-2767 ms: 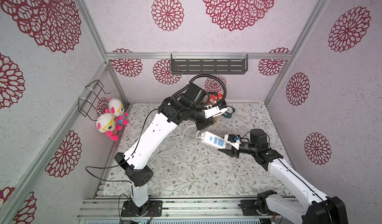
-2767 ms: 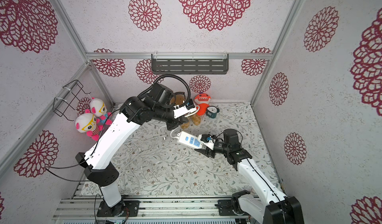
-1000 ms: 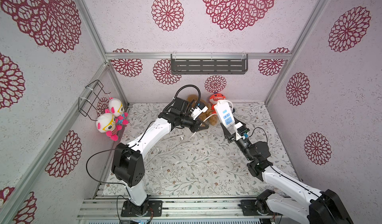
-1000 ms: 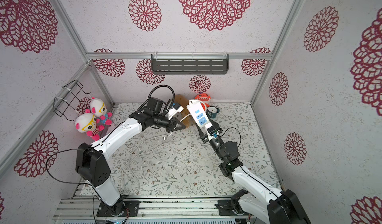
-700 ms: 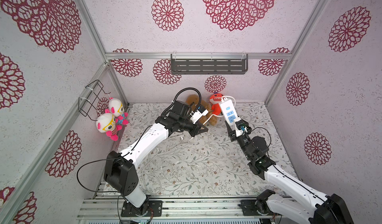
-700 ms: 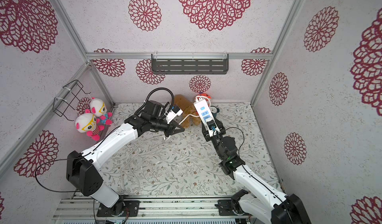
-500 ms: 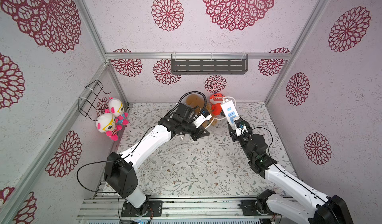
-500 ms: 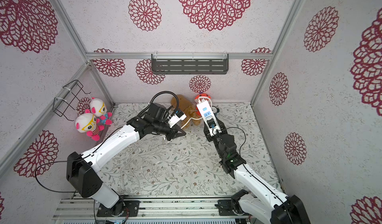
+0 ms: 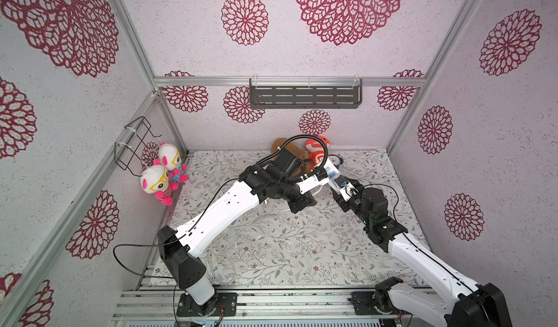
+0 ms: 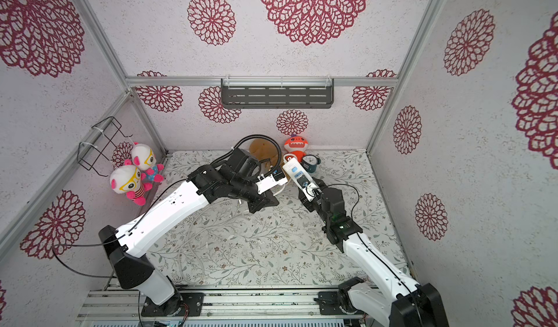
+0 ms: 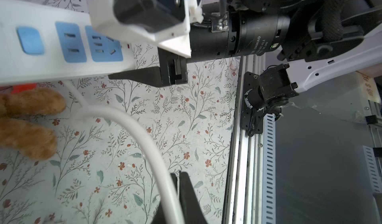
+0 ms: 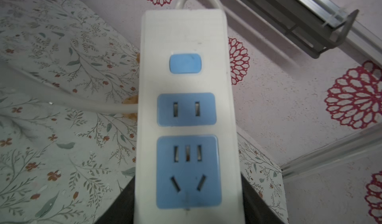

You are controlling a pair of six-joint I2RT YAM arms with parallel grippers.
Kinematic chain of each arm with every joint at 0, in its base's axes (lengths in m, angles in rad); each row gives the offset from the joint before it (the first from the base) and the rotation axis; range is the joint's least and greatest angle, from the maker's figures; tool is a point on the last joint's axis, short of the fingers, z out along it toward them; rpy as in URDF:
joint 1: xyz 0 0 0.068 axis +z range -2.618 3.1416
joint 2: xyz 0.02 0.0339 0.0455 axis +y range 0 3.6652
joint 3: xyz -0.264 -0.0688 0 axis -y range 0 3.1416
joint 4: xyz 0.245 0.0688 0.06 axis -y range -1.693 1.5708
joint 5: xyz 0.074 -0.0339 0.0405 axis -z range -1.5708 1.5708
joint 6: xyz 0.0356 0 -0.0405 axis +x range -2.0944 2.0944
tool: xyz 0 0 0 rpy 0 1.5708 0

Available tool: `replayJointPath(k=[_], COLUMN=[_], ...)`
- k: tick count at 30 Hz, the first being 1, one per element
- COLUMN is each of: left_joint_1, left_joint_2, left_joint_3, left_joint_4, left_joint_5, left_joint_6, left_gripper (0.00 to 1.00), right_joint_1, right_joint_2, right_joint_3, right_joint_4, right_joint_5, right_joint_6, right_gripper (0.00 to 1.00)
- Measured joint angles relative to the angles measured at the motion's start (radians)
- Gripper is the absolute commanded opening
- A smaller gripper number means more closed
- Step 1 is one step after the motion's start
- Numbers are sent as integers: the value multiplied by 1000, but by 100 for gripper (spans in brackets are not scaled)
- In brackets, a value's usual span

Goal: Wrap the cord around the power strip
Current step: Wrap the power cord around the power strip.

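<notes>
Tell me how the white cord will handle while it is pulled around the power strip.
Probably floppy: the cord bends in a soft curve between the power strip and the left pincer. Likely light: its slack lies in loose loops on the table. Its smooth sheath might slide through the shut pincer.

bright even light; wrist views softly blurred
</notes>
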Motion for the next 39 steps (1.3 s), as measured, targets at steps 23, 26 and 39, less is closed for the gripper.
replayJointPath(k=[23, 26, 39], left_joint_1=[81, 107, 191], left_joint_2=[264, 292, 333], left_joint_3=[465, 469, 428], left_joint_4=[-328, -322, -287], left_joint_5=[-88, -39, 153], left_joint_6=[194, 194, 183], left_gripper=[0, 0, 2], right_joint_1=[-2, 0, 3], right_joint_2=[-77, -90, -224], right_joint_3=[-137, -145, -252], right_joint_4=[-76, -37, 200], right_joint_5=[-722, -755, -798], right_joint_6=[-139, -104, 84], right_gripper=[34, 34, 34])
